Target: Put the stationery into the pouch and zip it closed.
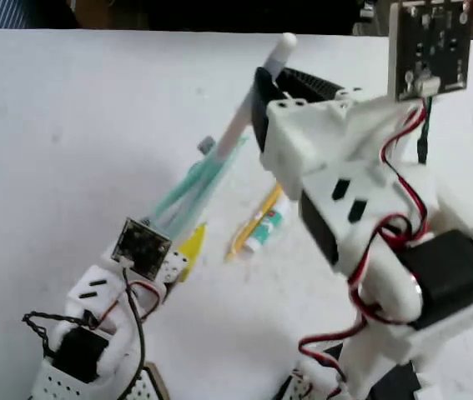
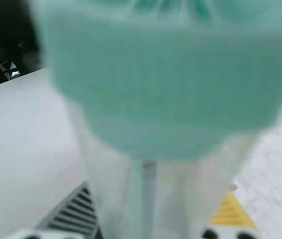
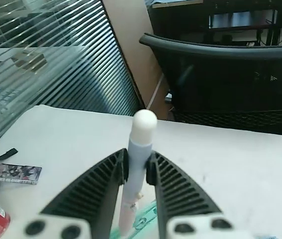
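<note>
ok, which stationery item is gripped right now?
The white-capped pen, clamped in the right tool and raised. The yellow pencil and the small white-and-teal tube lie loose on the table.

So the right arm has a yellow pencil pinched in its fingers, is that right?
Not quite. The right arm has a white-tipped pen pinched in its fingers, as the right wrist view shows. The yellow pencil lies loose on the table.

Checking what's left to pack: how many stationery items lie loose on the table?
2: a yellow pencil and a white-and-teal tube, together near the pouch. Others may be hidden.
</note>
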Available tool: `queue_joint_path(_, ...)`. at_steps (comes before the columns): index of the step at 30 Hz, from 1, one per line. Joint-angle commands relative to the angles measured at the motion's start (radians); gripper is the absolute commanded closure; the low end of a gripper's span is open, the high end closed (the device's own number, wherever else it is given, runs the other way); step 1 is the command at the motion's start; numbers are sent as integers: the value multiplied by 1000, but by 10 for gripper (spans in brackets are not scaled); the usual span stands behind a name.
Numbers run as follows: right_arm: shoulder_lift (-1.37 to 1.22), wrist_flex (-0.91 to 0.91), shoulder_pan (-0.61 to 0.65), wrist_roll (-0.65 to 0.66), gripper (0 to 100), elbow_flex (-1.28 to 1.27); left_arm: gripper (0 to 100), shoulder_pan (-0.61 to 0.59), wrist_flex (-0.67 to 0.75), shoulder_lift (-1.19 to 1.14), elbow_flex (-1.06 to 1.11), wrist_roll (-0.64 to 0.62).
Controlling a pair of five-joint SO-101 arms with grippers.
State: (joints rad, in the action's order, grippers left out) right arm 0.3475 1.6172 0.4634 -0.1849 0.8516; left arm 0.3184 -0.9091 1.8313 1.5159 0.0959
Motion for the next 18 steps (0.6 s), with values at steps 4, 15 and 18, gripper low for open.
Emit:
queue_joint_path(4,12,-4,93,14,982,-2,805,18,-3,-2,-9,5)
queue_joint_path(15,-2,-4,108,14,982,-158,805,18,-3,-2,-11,5)
queue_joint_path(18,-2,-4,143,15,982,-219,805,18,-3,-2,-11,5)
